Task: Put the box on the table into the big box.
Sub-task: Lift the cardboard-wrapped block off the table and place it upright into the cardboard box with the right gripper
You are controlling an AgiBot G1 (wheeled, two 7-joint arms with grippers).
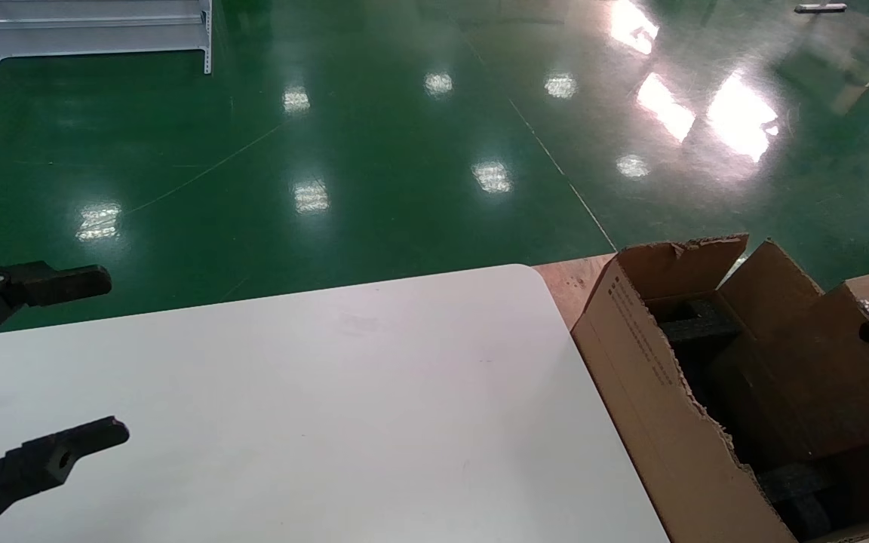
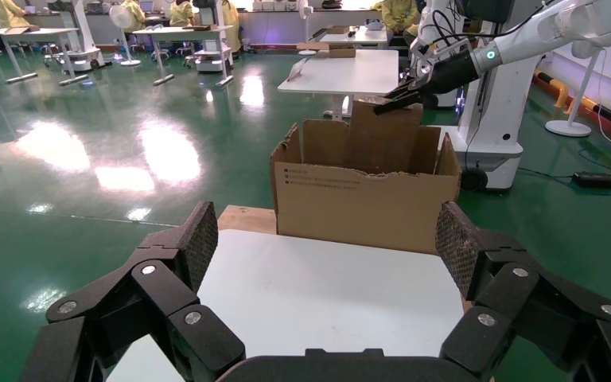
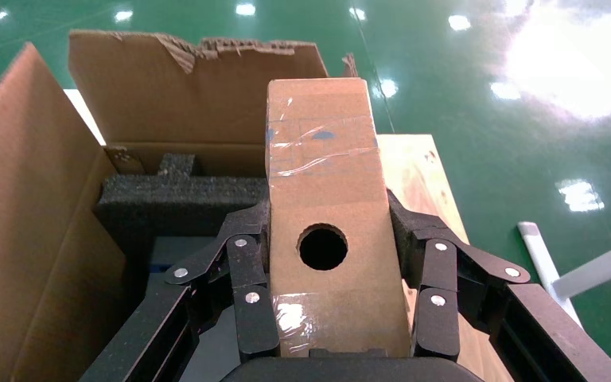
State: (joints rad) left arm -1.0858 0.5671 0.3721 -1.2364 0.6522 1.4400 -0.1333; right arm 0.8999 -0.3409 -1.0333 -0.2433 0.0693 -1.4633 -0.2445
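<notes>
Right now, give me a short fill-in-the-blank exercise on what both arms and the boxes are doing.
1. The right gripper is shut on the ____.
2. It holds that over the open ____, where black foam lies.
3. The left gripper, over the white table, has its fingers ____.

Missing words: box; big box; open

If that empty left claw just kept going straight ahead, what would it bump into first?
Probably the big box: the open left tool points across bare table at its printed side, though depth is hard to judge.

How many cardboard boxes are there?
2: the big box beside the table, and the box gripped by the right tool above it.
</notes>
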